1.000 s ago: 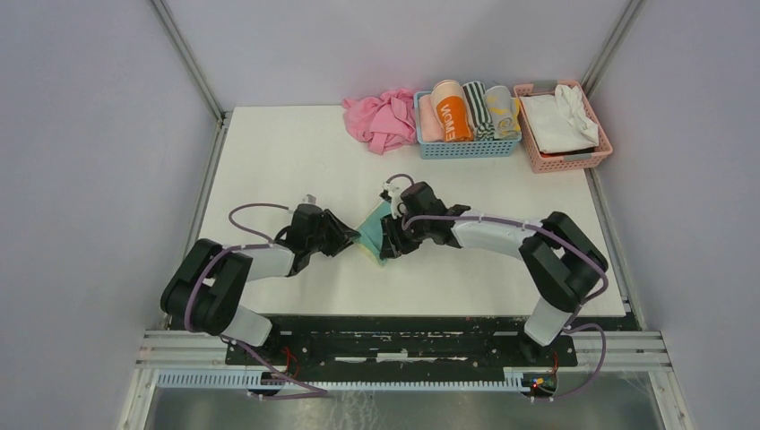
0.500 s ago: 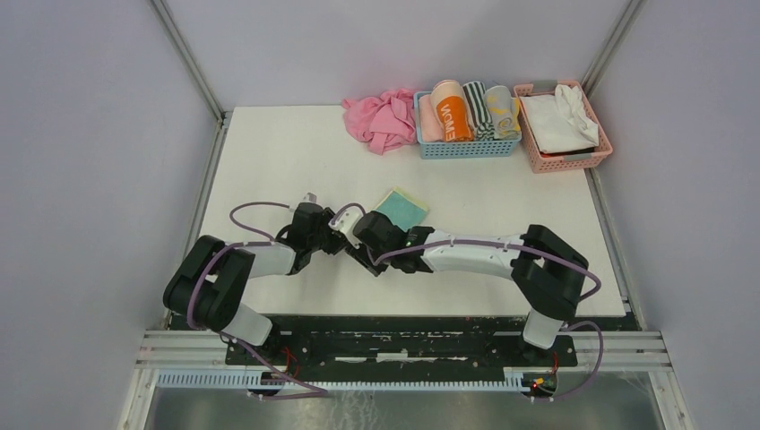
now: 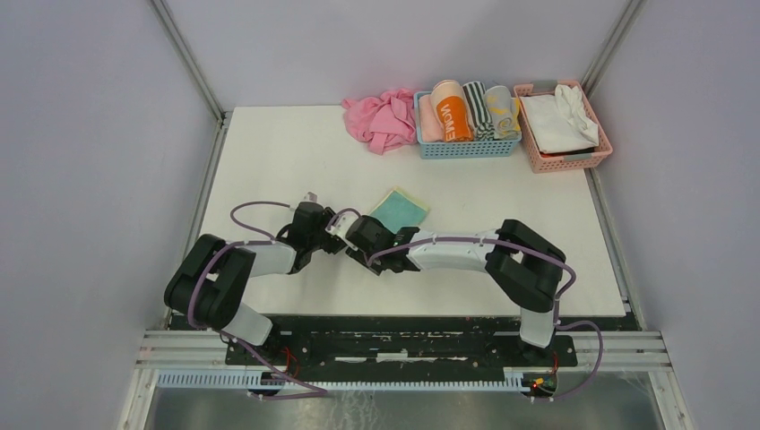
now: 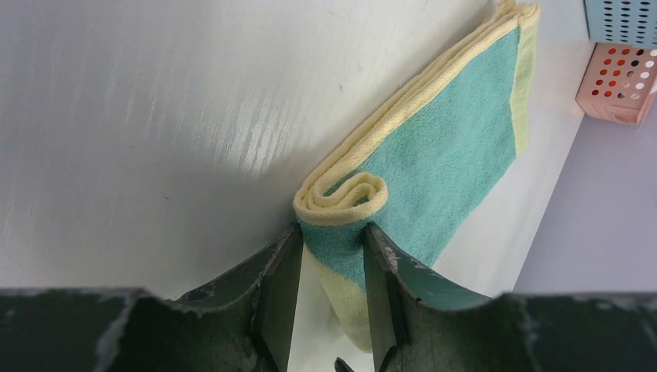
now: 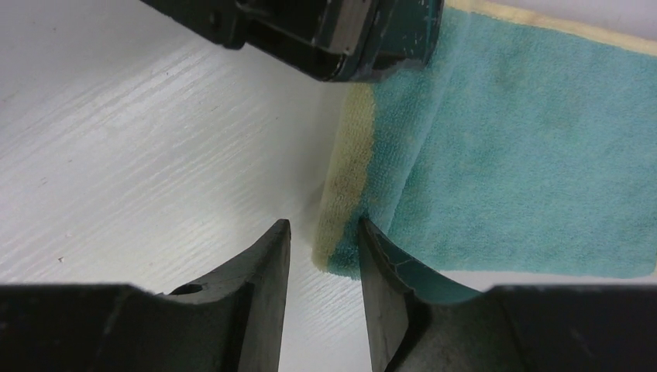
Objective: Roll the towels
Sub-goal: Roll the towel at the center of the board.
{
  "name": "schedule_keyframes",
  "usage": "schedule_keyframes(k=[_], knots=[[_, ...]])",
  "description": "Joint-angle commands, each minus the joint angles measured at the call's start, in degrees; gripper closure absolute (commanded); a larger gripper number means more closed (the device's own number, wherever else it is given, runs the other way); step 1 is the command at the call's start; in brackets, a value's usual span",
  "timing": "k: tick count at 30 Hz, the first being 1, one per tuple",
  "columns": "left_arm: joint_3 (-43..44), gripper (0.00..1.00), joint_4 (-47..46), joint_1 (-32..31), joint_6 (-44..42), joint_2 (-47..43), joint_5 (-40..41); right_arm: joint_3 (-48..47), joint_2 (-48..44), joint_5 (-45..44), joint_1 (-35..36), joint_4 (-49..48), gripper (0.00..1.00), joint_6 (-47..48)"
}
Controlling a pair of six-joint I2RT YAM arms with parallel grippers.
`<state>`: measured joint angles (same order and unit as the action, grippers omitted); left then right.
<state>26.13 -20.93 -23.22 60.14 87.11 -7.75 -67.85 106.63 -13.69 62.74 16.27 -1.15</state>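
The pale yellow towel with the teal figure (image 3: 401, 208) lies folded on the white table, its near end curled into a small roll (image 4: 341, 198). My left gripper (image 4: 331, 240) is shut on that roll, one finger on each side. My right gripper (image 5: 321, 232) is open at the other end of the roll (image 5: 345, 194). The roll end touches its right finger, and the left finger stands apart over bare table. In the top view both grippers (image 3: 345, 237) meet at the towel's near left corner. A grey roll with yellow marks (image 3: 504, 112) sits in the blue basket.
A blue basket (image 3: 466, 149) with several rolled towels stands at the back. A pink basket (image 3: 566, 161) with white cloths is to its right. A crumpled pink cloth (image 3: 381, 118) lies to its left. My left gripper's body (image 5: 333, 31) shows in the right wrist view.
My right gripper has turned almost on the spot, at the rolled end beside my left gripper. The towel's far part now lies uncovered.
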Motion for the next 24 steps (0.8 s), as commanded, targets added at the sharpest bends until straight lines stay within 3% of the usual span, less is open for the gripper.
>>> schedule_keyframes(k=[1,16,24], knots=[[-1.9,0.56,11.08,-0.17,-3.19,3.3,3.2,-3.27,2.99,-1.97,0.18,1.21,0.54,0.41],[-1.59,0.56,10.64,-0.37,-3.71,4.78,2.49,-1.66,1.93,-10.38,0.08,0.88,0.49,-0.48],[-1.37,0.56,10.64,-0.36,-3.91,5.05,2.41,-1.0,0.44,-8.99,0.01,0.17,0.49,0.48]])
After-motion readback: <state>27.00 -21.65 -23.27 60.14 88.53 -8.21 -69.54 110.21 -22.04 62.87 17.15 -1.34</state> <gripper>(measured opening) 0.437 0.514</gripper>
